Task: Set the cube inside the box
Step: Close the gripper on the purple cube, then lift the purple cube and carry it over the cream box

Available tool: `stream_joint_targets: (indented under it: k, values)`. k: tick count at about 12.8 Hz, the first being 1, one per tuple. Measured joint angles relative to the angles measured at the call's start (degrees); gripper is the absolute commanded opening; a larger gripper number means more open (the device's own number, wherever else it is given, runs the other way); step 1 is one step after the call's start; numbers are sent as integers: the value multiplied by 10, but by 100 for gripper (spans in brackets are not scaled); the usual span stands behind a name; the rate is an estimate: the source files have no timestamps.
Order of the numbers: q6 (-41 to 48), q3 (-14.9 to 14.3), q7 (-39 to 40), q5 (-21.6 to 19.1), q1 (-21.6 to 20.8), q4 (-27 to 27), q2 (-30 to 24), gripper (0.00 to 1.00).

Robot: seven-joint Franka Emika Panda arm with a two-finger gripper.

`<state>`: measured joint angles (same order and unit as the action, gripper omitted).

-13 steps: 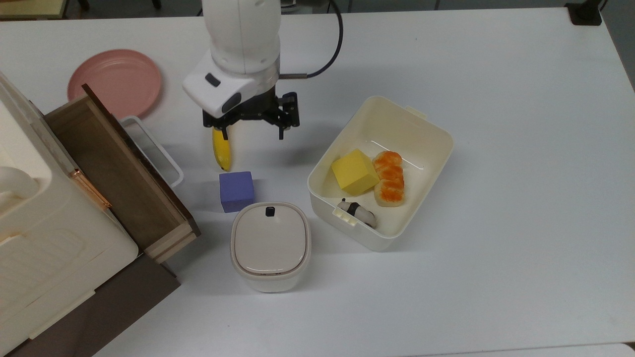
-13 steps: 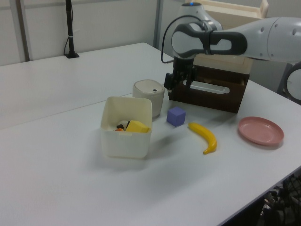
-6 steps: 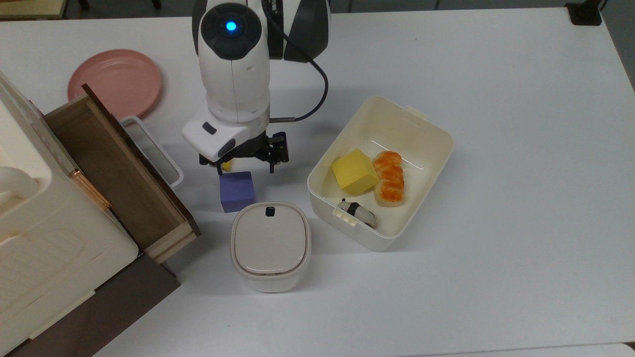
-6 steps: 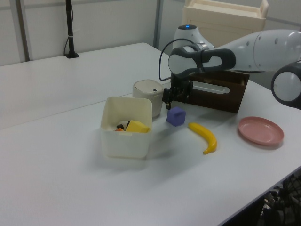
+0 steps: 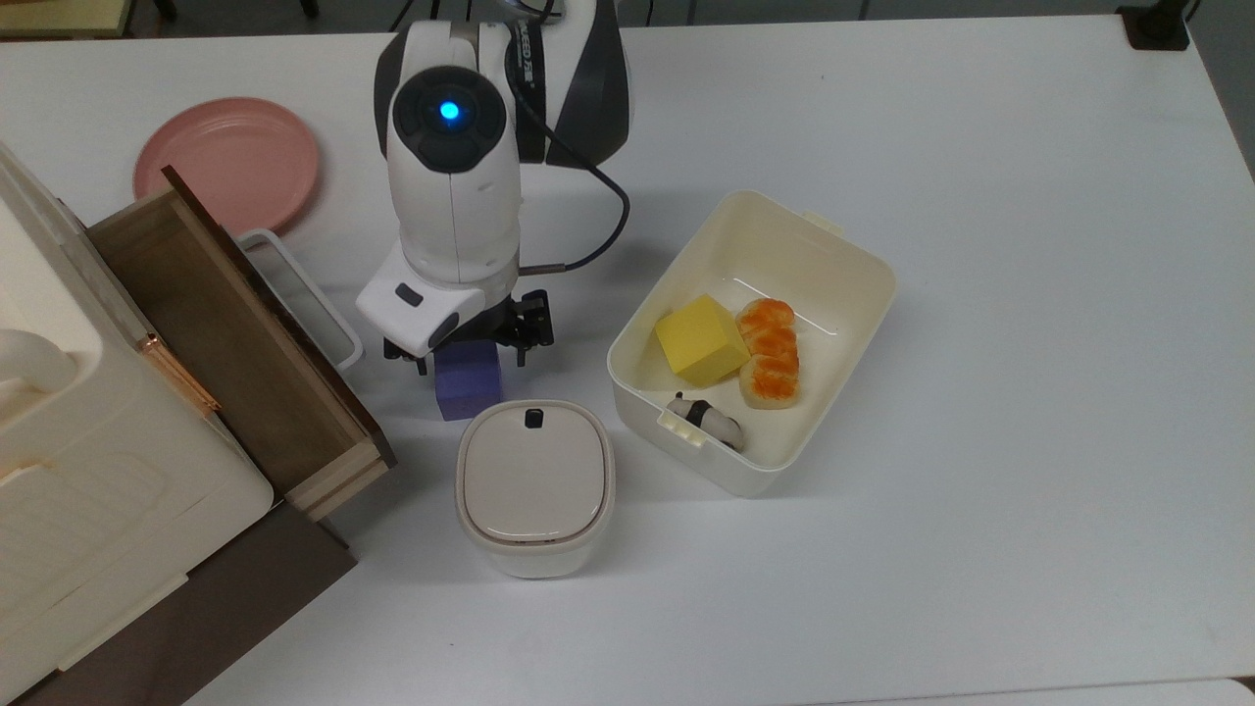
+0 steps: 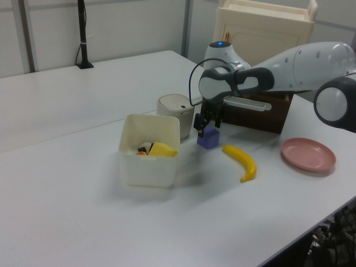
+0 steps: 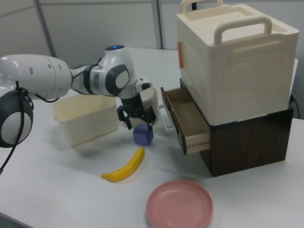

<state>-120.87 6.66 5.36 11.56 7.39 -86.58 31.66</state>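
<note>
The purple-blue cube (image 5: 468, 390) (image 6: 208, 139) (image 7: 143, 136) rests on the white table between the open wooden drawer and the box. My gripper (image 5: 472, 360) (image 6: 208, 123) (image 7: 138, 120) is open and hangs straight over the cube, one finger at each side of its top. In the top view the arm hides the cube's far edge. The cream-white box (image 5: 855, 247) (image 6: 149, 168) (image 7: 84, 126) stands at the cube's right in the top view, apart from it, with a yellow block (image 5: 699, 340) and toy food inside.
A lidded rounded white container (image 5: 534, 485) sits just in front of the cube in the top view. The open drawer (image 5: 225, 333) is close on the top view's left. A banana (image 6: 245, 162) (image 7: 126, 167) and a pink plate (image 5: 225, 162) lie beyond.
My gripper has moved from above the banana toward the cube and come down, so its open fingers now flank the cube's top. The cube has not moved.
</note>
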Motion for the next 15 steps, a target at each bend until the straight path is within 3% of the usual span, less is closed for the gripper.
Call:
stream_joint_targets:
  k: [2,4,10,15]
  values:
    - [-3,0,1,6,0,0,9,74]
    - [-3,0,2,12,0,0,11,53]
    - [14,0,40,18,8,15,-19,54]
    - [88,11,69,-81,-9,38,-122,55]
